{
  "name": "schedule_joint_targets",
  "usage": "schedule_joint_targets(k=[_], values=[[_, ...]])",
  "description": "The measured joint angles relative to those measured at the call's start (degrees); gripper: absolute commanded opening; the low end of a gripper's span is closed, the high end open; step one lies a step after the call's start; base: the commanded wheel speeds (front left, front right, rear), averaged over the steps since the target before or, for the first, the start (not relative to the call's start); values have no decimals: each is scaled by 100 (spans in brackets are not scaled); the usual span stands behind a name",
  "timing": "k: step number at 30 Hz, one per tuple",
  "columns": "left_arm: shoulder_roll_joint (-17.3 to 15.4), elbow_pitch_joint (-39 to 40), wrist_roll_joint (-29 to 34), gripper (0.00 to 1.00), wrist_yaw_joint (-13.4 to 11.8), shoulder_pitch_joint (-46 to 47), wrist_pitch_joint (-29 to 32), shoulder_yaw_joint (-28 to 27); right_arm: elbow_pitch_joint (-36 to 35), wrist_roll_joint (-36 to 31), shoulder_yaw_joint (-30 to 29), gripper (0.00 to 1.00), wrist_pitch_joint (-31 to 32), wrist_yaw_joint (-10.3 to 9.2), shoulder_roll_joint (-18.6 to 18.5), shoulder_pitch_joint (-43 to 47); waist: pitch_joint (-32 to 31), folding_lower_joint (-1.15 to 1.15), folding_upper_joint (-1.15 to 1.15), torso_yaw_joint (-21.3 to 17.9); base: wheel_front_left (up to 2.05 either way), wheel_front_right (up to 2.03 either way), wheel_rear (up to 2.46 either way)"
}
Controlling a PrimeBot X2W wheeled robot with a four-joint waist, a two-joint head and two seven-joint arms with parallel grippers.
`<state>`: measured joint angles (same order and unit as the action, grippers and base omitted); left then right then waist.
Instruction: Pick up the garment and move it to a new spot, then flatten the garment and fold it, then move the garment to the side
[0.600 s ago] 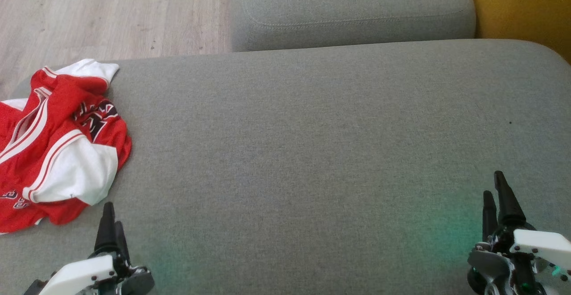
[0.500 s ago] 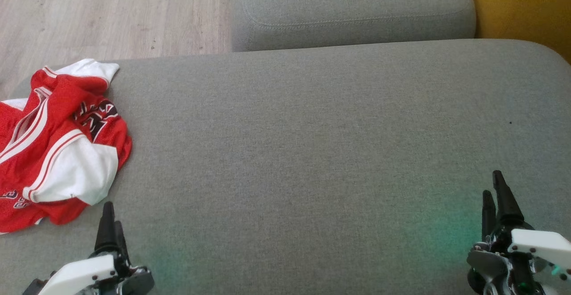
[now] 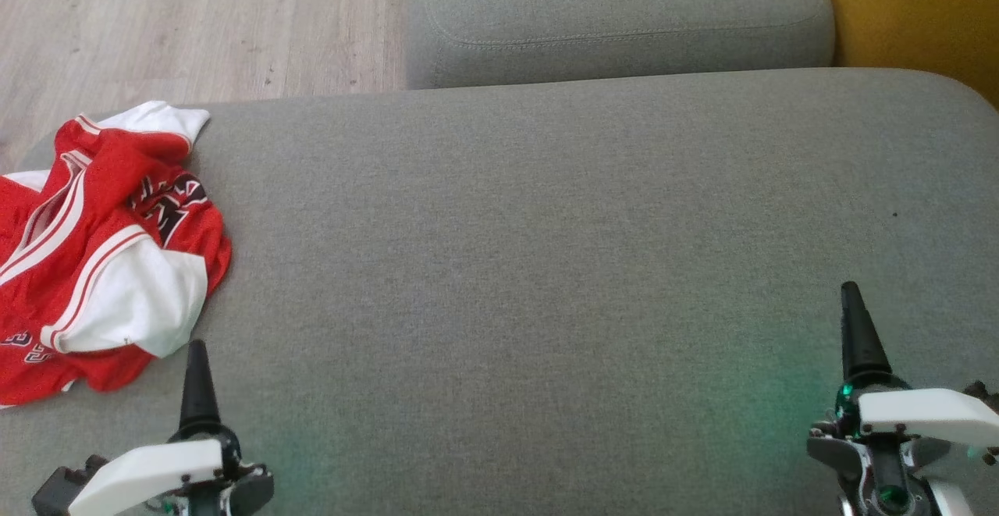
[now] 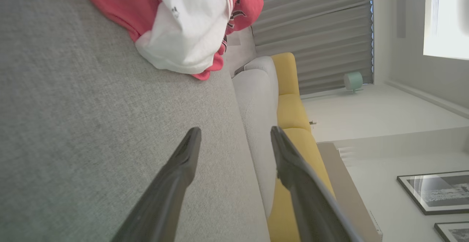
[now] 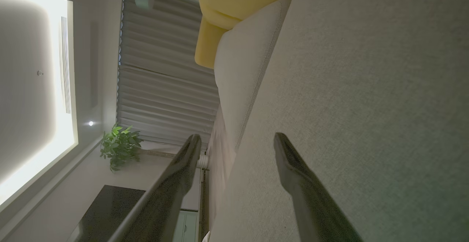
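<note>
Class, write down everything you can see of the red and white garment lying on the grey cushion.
The garment is a red jersey of thin, soft-looking fabric with white panels, red-and-white striped trim and dark lettering. It lies crumpled in a loose heap at the left end of the grey cushion, cut off by the head view's left edge. In view, only the cushion touches it; the open left gripper is apart from its near edge.

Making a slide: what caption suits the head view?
Crumpled red-and-white jersey at the left end of the grey fabric cushion; left gripper and right gripper open, empty.
</note>
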<state>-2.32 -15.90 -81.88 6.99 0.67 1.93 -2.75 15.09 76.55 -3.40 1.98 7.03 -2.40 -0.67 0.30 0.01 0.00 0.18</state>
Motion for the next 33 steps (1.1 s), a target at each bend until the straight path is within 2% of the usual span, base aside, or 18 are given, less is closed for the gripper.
schedule_joint_targets(k=[13, 21, 33], values=[[-10, 32, 1379, 100, 2, -8, -215, 286, -104, -1388, 331, 100, -207, 0, -57, -7, 6, 0, 0, 6, 0, 0, 0], [-131, -55, 2340, 100, 1, -84, -354, 505, -91, -2257, 460, 100, -353, 0, -133, -26, 3, 0, 0, 11, 0, 0, 0], [-268, -67, 3303, 100, -52, -91, -554, 739, -40, -3286, 616, 100, -535, 0, -140, -27, -18, 0, 0, 6, 0, 0, 0]])
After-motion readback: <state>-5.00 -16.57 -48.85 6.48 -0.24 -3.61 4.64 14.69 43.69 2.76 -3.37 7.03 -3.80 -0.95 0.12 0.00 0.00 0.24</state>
